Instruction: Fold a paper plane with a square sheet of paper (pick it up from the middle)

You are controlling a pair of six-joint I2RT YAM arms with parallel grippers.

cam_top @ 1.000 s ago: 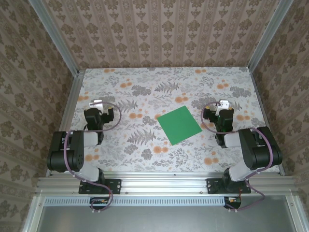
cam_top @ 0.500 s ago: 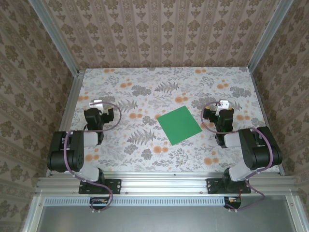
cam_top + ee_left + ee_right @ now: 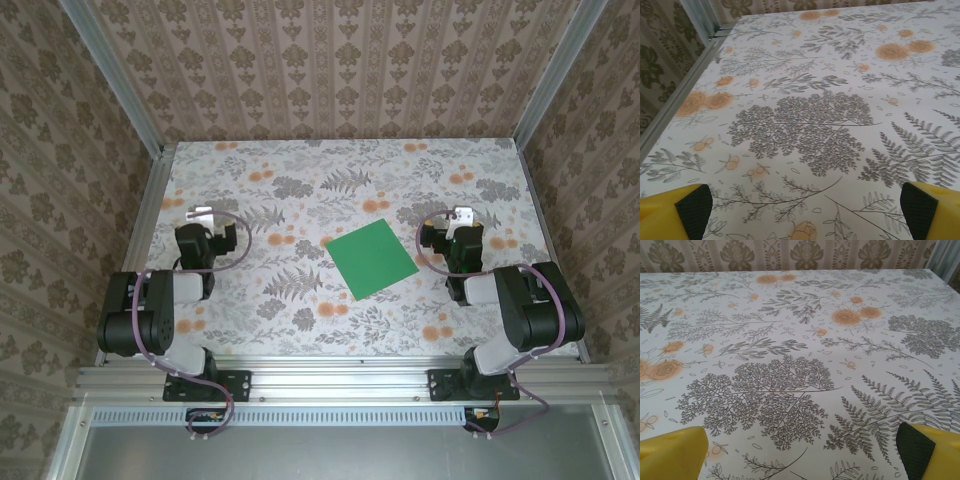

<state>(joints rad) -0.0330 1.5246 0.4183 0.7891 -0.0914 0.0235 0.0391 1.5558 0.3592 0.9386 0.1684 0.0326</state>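
Though seemingly flat, paper [image 3: 372, 259] (floral tabletop [image 3: 300, 180]).

Square sheet of paper [image 3: 373, 259] seen as thin matt green paper, tabletop [image 3: 300, 190] covered in smooth, faintly glossy floral print, lower-frame rails [image 3: 340, 378] of brushed metal, left gripper [image 3: 806, 202] fingers [image 3: 660, 222] of yellow plastic, black textured pads [image 3: 694, 207].
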